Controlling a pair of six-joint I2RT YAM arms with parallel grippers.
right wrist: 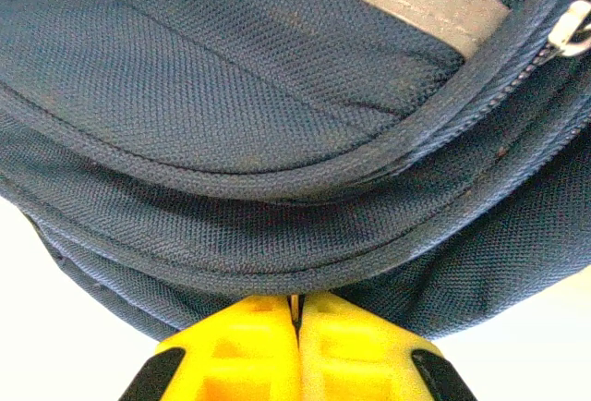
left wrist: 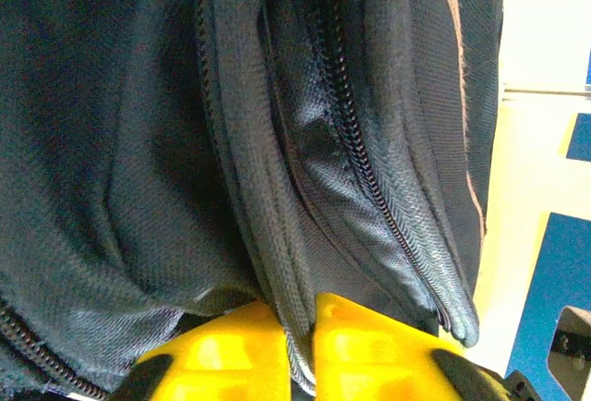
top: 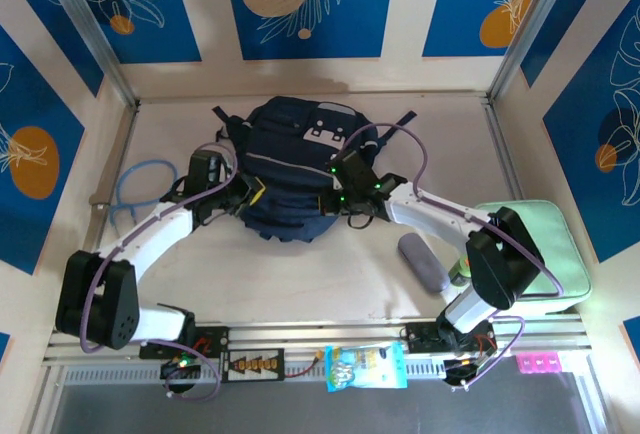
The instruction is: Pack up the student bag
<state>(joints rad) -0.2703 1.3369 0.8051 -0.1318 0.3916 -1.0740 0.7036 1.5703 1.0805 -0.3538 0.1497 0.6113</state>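
Likely the opening step: your left gripper (left wrist: 297,327) pinches a fold of the bag (top: 300,169), right gripper (right wrist: 297,313) closed at its seam (hold unclear); next go for the zipper pull (right wrist: 571,33).

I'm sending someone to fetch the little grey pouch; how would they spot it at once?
Find the navy backpack in the middle of the table, then the mint-green case at the right edge. On the bare tabletop between them lies the grey pouch: a slim, rounded, dull grey oblong, much smaller than either.
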